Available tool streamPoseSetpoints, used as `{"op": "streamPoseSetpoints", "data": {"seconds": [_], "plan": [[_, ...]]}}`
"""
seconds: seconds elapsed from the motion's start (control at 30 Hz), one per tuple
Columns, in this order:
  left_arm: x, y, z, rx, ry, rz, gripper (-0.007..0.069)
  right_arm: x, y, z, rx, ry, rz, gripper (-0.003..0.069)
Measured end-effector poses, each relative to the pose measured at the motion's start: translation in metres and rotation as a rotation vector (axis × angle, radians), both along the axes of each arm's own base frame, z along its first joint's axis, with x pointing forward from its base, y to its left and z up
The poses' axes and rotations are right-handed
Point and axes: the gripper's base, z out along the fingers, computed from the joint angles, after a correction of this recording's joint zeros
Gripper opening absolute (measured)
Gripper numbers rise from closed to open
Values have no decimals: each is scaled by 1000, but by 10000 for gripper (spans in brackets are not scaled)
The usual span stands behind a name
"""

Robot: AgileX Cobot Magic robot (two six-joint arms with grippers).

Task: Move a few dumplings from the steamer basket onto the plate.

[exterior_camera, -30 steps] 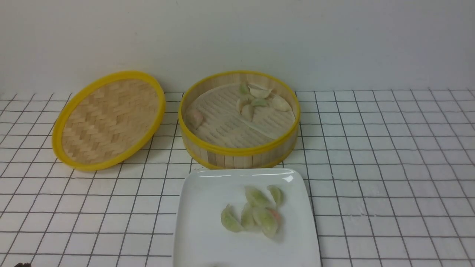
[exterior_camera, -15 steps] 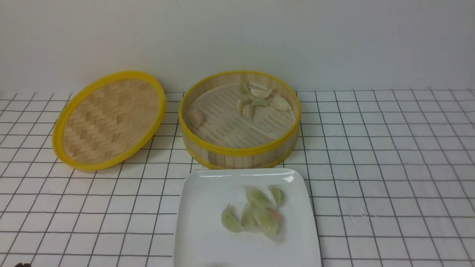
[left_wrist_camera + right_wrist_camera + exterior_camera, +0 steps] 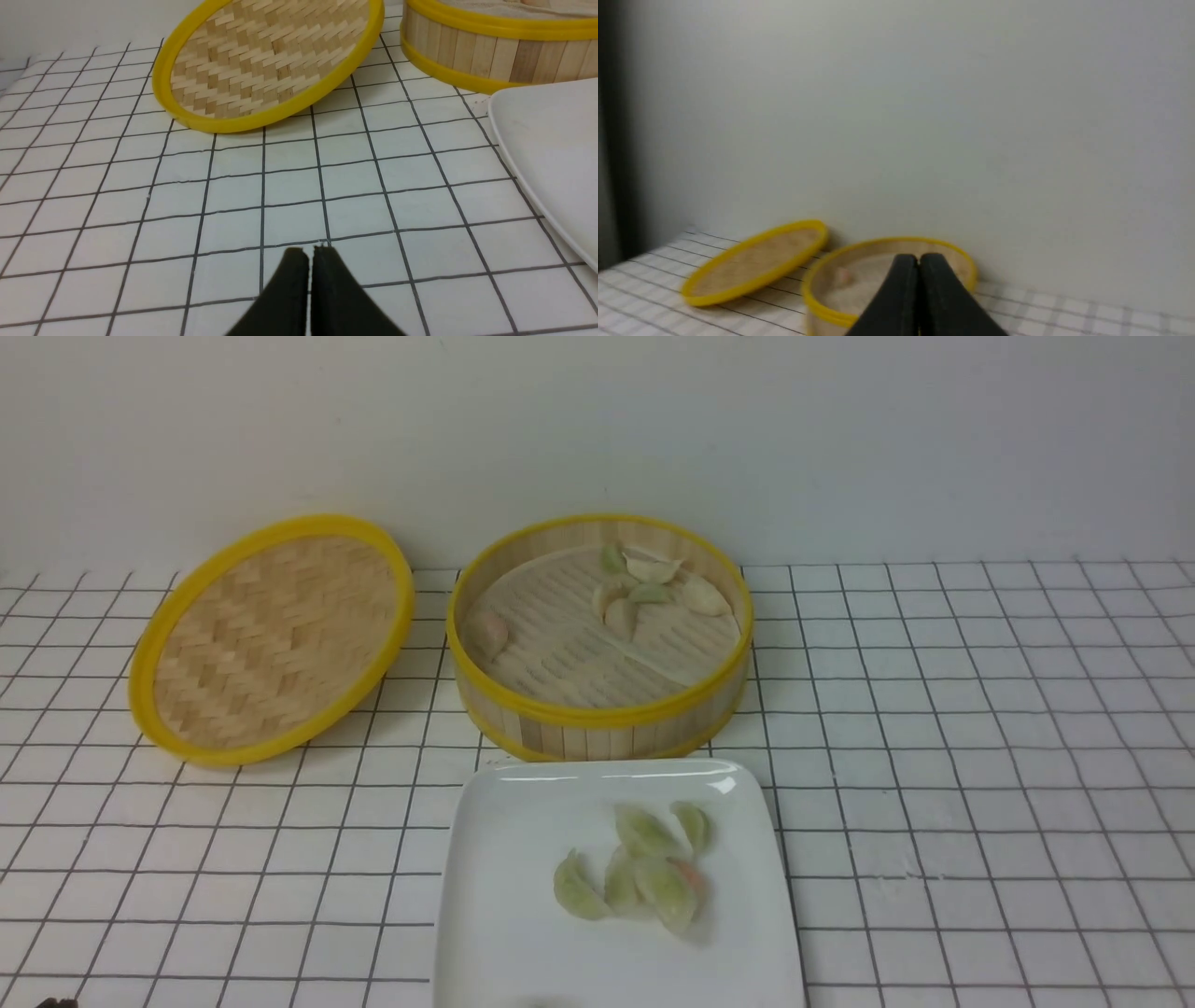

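The round bamboo steamer basket (image 3: 602, 717) stands at the middle back, with several pale dumplings (image 3: 644, 593) at its far side and a pinkish one (image 3: 489, 633) at its left wall. In front of it lies the white plate (image 3: 504, 915) holding several pale-green dumplings (image 3: 639, 873) in a cluster, one tinted orange. Neither arm shows in the front view. My left gripper (image 3: 309, 249) is shut and empty, low over the tablecloth left of the plate (image 3: 551, 149). My right gripper (image 3: 919, 256) is shut and empty, raised, facing the steamer basket (image 3: 822, 308).
The woven, yellow-rimmed lid (image 3: 271, 635) leans tilted to the left of the basket, also seen as the lid (image 3: 271, 60) ahead of my left gripper. A white cloth with a black grid (image 3: 980, 756) covers the table. A plain wall stands behind.
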Motion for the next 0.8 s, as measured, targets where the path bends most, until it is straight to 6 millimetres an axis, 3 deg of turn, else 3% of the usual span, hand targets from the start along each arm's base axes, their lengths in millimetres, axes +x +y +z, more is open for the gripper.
{"op": "streamPoseSetpoints", "data": {"seconds": [0.07, 0.1, 0.13, 0.17, 0.2, 0.23, 0.27, 0.3, 0.33, 0.8], "plan": [[0, 0, 0, 0, 0, 0, -6, 11, 0, -24, -27, 71, -152, -13], [0, 0, 0, 0, 0, 0, -6, 12, -1, -26, -29, 79, -164, -13], [0, 0, 0, 0, 0, 0, -6, 18, -2, -45, -44, 138, -243, -13], [0, 0, 0, 0, 0, 0, -6, 20, -2, -51, -49, 156, -253, -13], [0, 0, 0, 0, 0, 0, -6, 27, -5, -78, -63, 240, -335, -13], [0, 0, 0, 0, 0, 0, -6, 29, -6, -93, -69, 285, -371, -13], [0, 0, 0, 0, 0, 0, -6, 30, -7, -96, -67, 295, -383, -13], [0, 0, 0, 0, 0, 0, -6, 32, -9, -115, -70, 355, -414, -13], [0, 0, 0, 0, 1, 0, -6, 32, -9, -121, -64, 382, -429, -13], [0, 0, 0, -1, 1, 0, -6, 34, -10, -119, -38, 337, -452, -13]]}}
